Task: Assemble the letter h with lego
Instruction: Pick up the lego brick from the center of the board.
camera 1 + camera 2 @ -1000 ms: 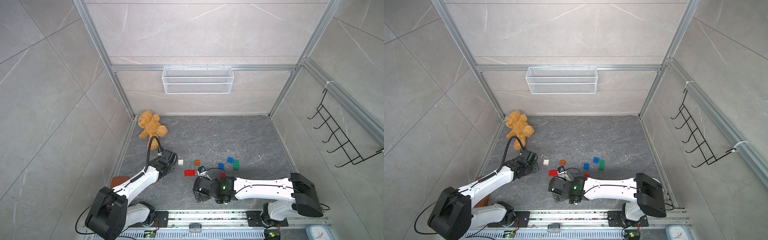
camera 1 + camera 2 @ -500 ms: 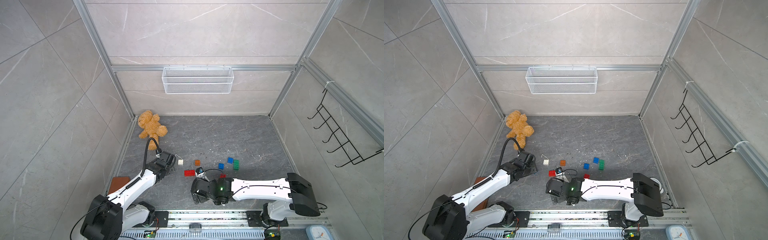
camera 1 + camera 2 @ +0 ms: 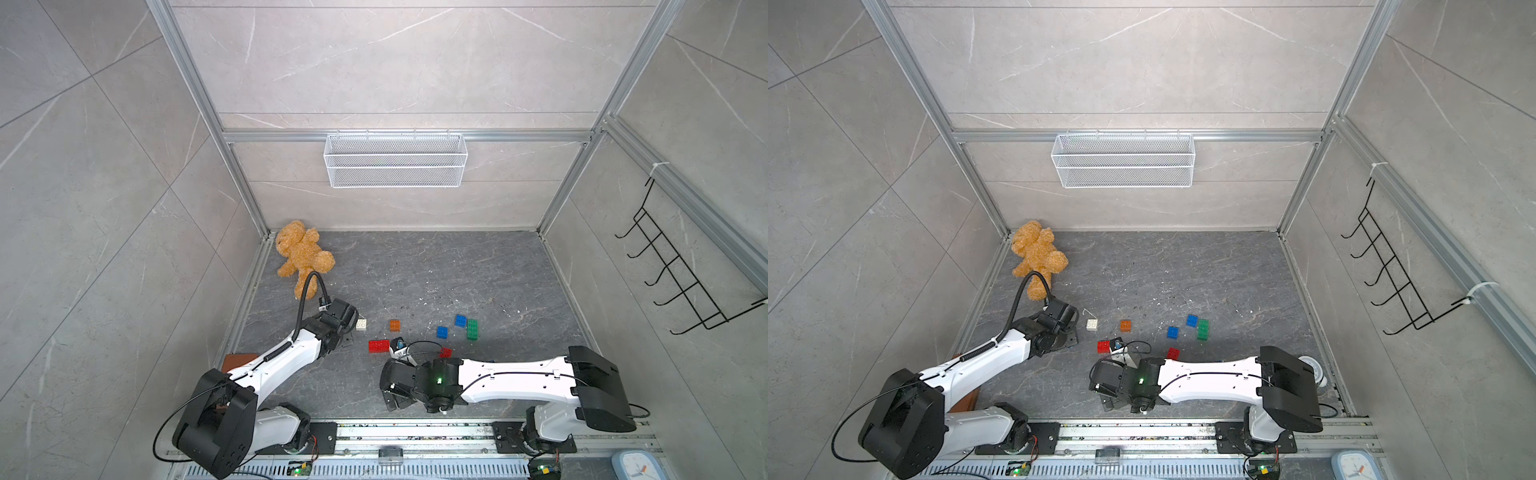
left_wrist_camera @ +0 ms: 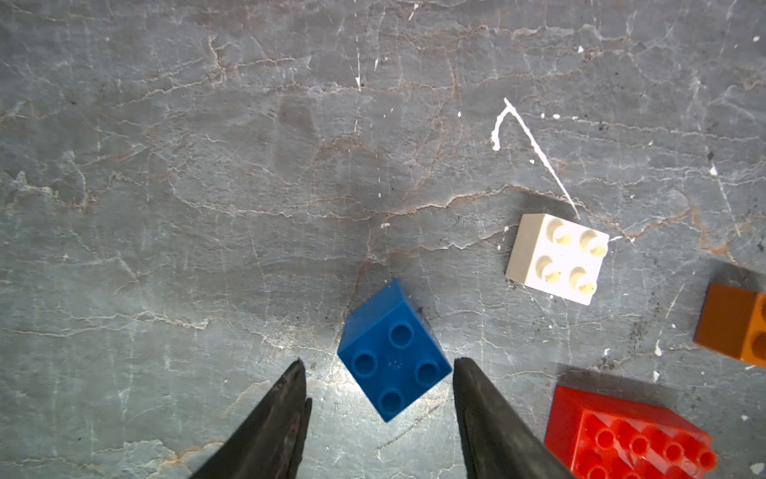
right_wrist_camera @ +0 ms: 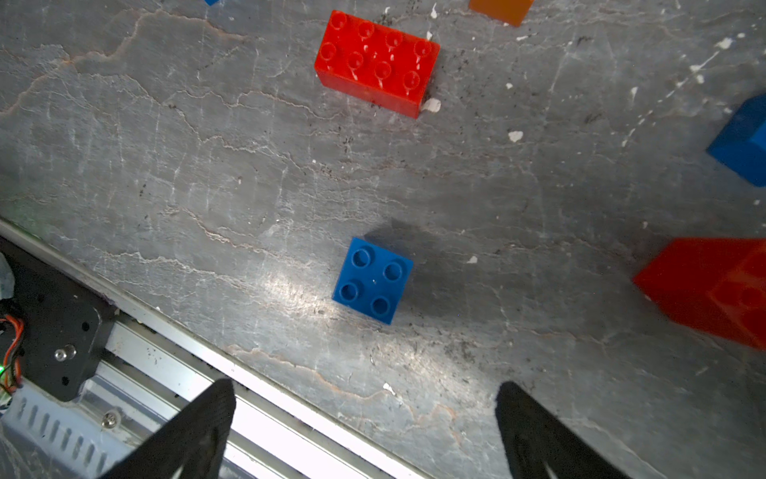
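Blue plastic lies between the fingers (image 4: 286,414) of the left tool (image 4: 378,361): a blue square brick (image 4: 393,352), studs up on the grey stone table (image 4: 207,166), turned cornerwise to the jaws. Those jaws stand partly apart and do not clamp it; one finger is just beside a corner of the brick, the other stands clear. Near it, each apart from the rest and studs up, are a white brick (image 4: 557,259), a brown brick (image 4: 729,327) and a long red brick (image 4: 621,435). In both top views this tool hangs low over the table, toward the left edge, just beside the white brick, and I cannot make out the blue square brick beneath it. The right tool (image 5: 367,386) is spread wide and holds nothing; ahead of its fingers, well clear of them, a second blue brick (image 5: 373,280) lies flat, studs up, near the table's front edge and the metal rail (image 5: 166,352) that runs along it. In a top view the right arm (image 3: 511,374) stretches along that front edge and covers this brick. Beyond the arm, toward the middle of the table, sit a small red brick (image 3: 445,353), a lone blue brick (image 3: 442,332), and a farther blue brick (image 3: 460,320) just beside a green brick (image 3: 472,329). Tucked into the back left corner is a tan teddy bear (image 3: 301,257).
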